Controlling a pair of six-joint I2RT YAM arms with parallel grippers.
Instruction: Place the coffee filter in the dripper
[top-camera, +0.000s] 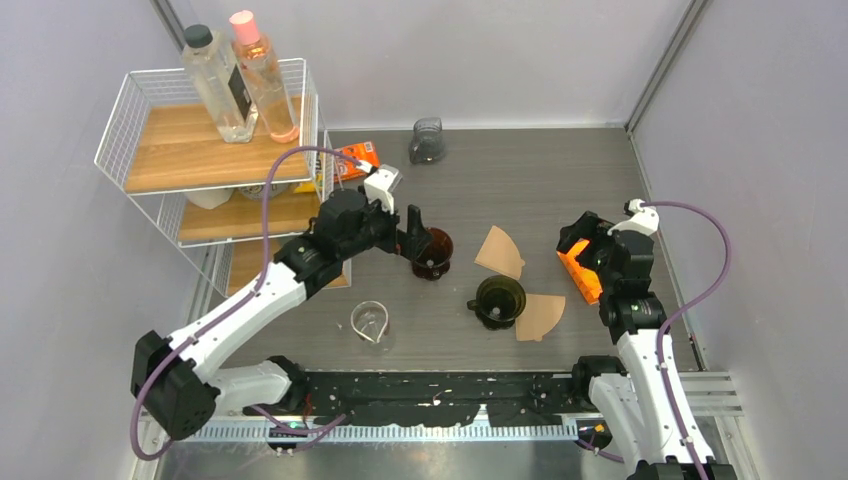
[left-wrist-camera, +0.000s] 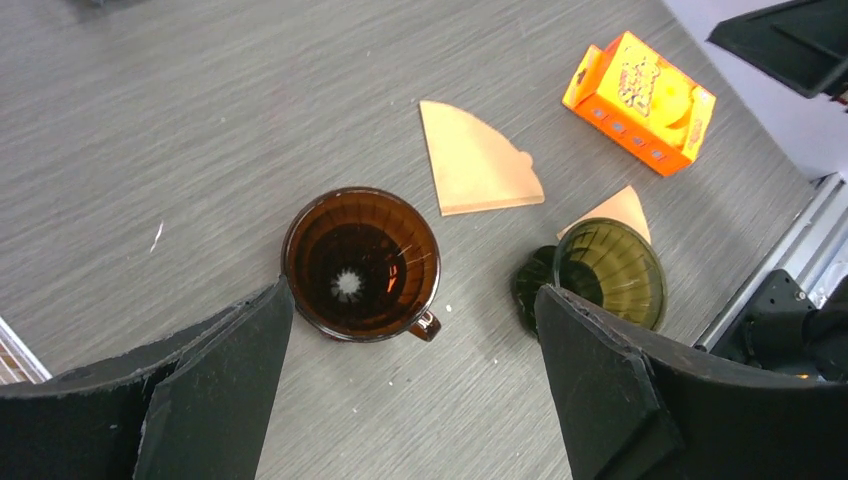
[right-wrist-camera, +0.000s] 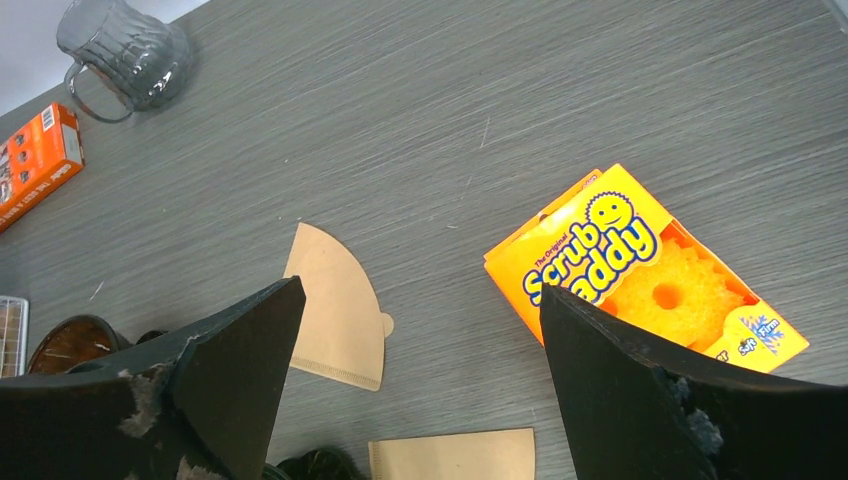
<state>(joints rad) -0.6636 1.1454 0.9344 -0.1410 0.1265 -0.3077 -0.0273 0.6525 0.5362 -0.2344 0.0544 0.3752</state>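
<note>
Seen from above, my left arm stretches to the middle of the grey wood-grain table (top-camera: 560, 170), where the left jaws hang apart and empty over the amber see-through cone dripper (top-camera: 432, 252). A fan-shaped brown paper coffee filter (top-camera: 500, 252) lies flat just right of that dripper, outside it. A second brown paper filter (top-camera: 541, 316) lies against the dark green cone dripper (top-camera: 498, 300) nearer my bases. My right jaws hover over the orange Scrub Daddy sponge box (top-camera: 580, 272) at the right. A clear glass vessel (top-camera: 370, 322) sits near the front, a grey glass mug (top-camera: 427, 140) at the back, and a white wire shelf rack (top-camera: 120, 130) holds two bottles at the left. In the left wrist view, the left jaws are spread wide with nothing between them. The amber dripper sits upright below, its bowl bare, and the fan-shaped filter lies beyond it, well apart from the sponge box. In the right wrist view, the right jaws also stand wide apart and empty. The fan-shaped filter lies below one finger, the sponge box by the other, and the second filter shows at the bottom edge.
</note>
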